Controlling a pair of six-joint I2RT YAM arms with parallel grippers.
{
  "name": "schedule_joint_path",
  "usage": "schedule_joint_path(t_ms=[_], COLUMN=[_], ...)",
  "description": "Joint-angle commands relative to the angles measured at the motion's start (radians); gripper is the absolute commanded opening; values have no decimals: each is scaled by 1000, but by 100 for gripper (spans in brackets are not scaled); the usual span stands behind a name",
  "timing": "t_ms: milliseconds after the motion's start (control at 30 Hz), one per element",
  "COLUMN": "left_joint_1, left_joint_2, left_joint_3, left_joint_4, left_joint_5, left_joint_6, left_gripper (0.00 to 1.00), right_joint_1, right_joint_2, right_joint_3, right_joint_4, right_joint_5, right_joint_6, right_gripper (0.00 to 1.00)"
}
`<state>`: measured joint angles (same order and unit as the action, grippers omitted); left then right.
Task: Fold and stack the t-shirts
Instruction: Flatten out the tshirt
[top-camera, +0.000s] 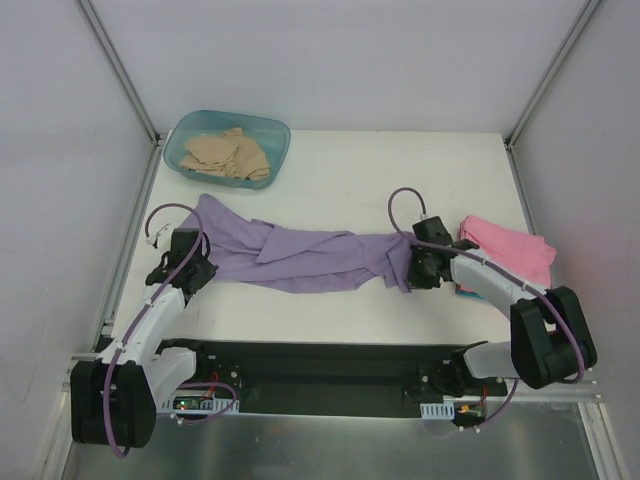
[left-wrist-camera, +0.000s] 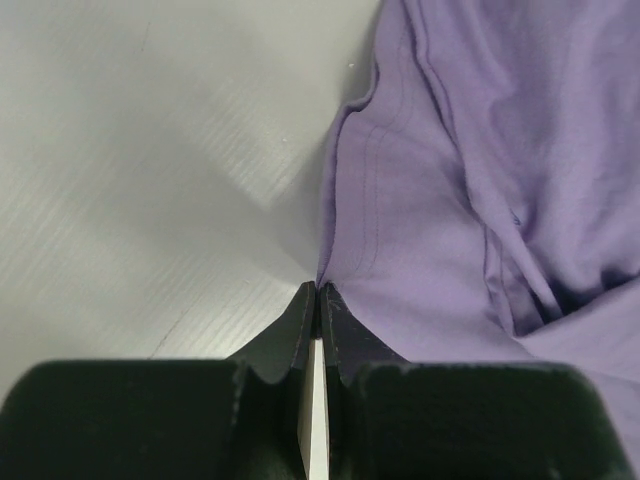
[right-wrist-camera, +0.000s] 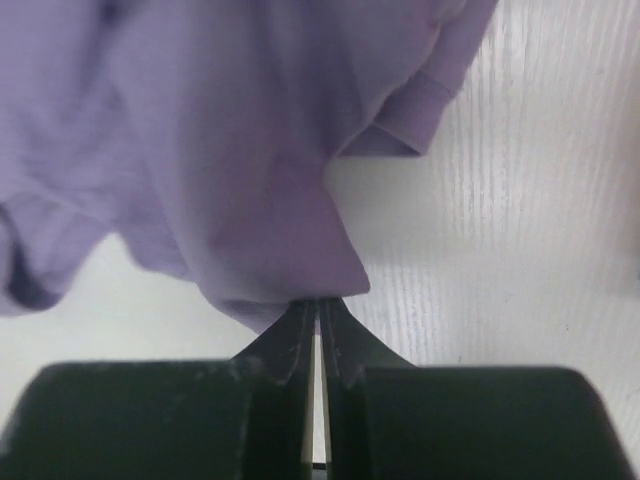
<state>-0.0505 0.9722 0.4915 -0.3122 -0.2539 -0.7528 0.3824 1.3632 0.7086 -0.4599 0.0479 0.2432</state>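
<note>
T-shirts: lavender one (top-camera: 300, 258) pinched by both hands (top-camera: 186, 268) (top-camera: 418, 266); pink (top-camera: 508, 248); tan (top-camera: 228, 154).

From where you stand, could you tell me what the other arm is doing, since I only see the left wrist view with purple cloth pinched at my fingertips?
Observer: The right end effector is shut on the opposite end of the same lavender t-shirt, which stretches across the table between both arms.
Operator: Thank you. Is anything lying beyond that arm?
Observer: A folded pink t-shirt lies to its right, partly under the arm.
Operator: And where is the tan shirt, please?
Observer: The tan t-shirt sits crumpled in the teal tub at the table's far left corner.
</note>
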Motion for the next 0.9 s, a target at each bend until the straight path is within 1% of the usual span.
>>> schedule_joint_path(t_ms=[0,67,167,300,367,400,467,500,533,567,600,633,733,833,867], left_joint_1=[8,8,8,8,8,8,8,8,8,8,8,8,8,8,8], left_joint_2=[-79,-138,-219,-273,-280,-280,-279,-280,-280,-280,-280,-285,-300,-305,-305], left_joint_3=[33,61,111,217,309,378,448,522,559,597,670,709,834,964,998], left_joint_4=[10,9,8,7,2,1,-7,-14,-19,-25,-36,-41,-54,-91,-100], left_joint_5=[54,88,94,102,117,117,116,114,116,116,117,120,125,122,122], left_joint_6=[32,35,29,23,27,30,39,43,49,62,69,84,93,133,138], left_gripper=[0,0,0,0,0,0,0,0,0,0,0,0,0,0,0], right_joint_1=[4,4,3,-5,-13,-19,-25,-30,-30,-31,-31,-30,-31,-30,-31], right_joint_2=[-214,-329,-464,-561,-585,-605,-616,-619,-624,-624,-624,-622,-625,-621,-610], right_joint_3=[14,43,103,207,251,306,372,437,477,511,549,627,747,840,926], right_joint_4=[135,138,144,158,179,184,185,182,181,176,168,161,144,132,109], right_joint_5=[30,61,136,278,300,309,319,325,325,320,316,310,300,290,279], right_joint_6=[-31,-41,-64,-116,-142,-169,-191,-206,-229,-235,-263,-287,-311,-346,-366], right_gripper=[1,1,1,1,1,1,1,1,1,1,1,1,1,1,1])
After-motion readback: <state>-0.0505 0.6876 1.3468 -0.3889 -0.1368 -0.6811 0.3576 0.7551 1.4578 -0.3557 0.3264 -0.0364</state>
